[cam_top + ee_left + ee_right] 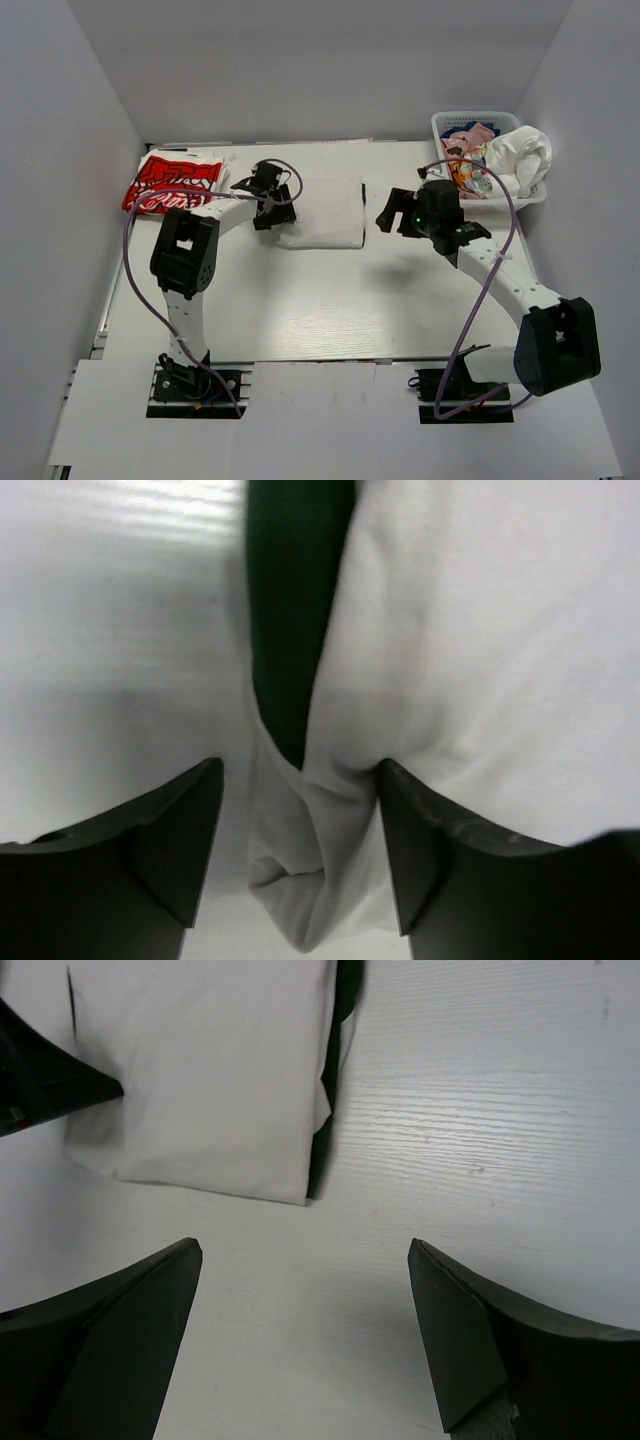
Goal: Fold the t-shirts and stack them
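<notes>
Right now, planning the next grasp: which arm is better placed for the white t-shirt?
Left. The left fingers straddle the folded white t-shirt at its edge; the right fingers hang open, apart from it.

The left arm (181, 315) and right arm (505, 276) are white, black-jointed, seemingly purple-cabled.

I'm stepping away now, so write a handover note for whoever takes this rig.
Left gripper: open, straddling the left edge of the folded white t-shirt mid-table.
Right gripper: open, empty, hovering right of it.
Done: the white t-shirt lies folded, its own dark green part showing at the edges; red-and-white printed t-shirt folded at far left.
Left: crumpled t-shirts in the white plastic lattice basket, far right.
</notes>
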`<state>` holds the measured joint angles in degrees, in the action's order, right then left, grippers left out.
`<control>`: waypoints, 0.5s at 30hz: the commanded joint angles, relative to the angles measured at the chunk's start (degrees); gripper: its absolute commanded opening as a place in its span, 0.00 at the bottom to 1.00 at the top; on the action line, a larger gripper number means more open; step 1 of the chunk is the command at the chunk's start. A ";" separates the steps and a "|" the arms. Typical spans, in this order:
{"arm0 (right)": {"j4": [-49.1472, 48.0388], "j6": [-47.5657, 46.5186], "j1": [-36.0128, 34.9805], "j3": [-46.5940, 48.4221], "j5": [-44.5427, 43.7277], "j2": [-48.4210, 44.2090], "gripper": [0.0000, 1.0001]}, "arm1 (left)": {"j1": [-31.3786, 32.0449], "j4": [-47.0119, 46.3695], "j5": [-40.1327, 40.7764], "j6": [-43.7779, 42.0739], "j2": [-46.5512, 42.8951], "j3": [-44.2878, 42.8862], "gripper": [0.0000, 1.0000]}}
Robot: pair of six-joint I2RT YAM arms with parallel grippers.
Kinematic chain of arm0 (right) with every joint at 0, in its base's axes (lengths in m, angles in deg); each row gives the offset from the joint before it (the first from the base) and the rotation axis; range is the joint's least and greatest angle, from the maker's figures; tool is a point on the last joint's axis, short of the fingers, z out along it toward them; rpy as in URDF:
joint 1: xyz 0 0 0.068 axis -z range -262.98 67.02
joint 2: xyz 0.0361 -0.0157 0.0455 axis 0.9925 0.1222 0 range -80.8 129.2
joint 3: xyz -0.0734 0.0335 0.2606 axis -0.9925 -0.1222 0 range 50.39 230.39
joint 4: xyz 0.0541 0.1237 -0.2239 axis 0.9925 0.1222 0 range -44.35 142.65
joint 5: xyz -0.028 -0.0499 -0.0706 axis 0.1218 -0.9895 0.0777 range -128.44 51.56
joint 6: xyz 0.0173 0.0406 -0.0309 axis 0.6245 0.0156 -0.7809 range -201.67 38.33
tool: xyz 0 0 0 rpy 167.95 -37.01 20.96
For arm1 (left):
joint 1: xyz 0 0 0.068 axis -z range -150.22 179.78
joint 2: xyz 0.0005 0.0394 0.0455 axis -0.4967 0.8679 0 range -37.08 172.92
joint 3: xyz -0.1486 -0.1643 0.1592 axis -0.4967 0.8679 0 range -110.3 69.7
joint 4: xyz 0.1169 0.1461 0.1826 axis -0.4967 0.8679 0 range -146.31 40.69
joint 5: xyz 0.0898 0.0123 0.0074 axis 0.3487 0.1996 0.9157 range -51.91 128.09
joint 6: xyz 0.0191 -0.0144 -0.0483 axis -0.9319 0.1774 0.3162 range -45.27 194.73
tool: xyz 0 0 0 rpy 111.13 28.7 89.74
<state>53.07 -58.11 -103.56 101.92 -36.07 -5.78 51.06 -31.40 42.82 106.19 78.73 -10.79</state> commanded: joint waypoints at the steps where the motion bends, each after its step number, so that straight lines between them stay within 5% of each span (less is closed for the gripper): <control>1: 2.51 -0.26 0.45 1.38 -7.11 -1.46 0.90 | 0.69 -2.85 -3.33 -2.02 2.31 -0.90 0.71; 7: 2.25 -0.26 0.36 0.94 -5.36 -1.46 0.90 | 1.49 -4.00 -4.48 -2.63 7.23 -1.51 0.63; 15: 2.07 -1.14 0.45 0.94 -5.71 -1.64 0.90 | 0.43 -3.19 -0.95 -9.91 3.91 -2.75 0.73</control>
<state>55.84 -58.20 -103.25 101.92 -40.68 -6.08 51.87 -38.72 40.35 100.60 83.25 -14.85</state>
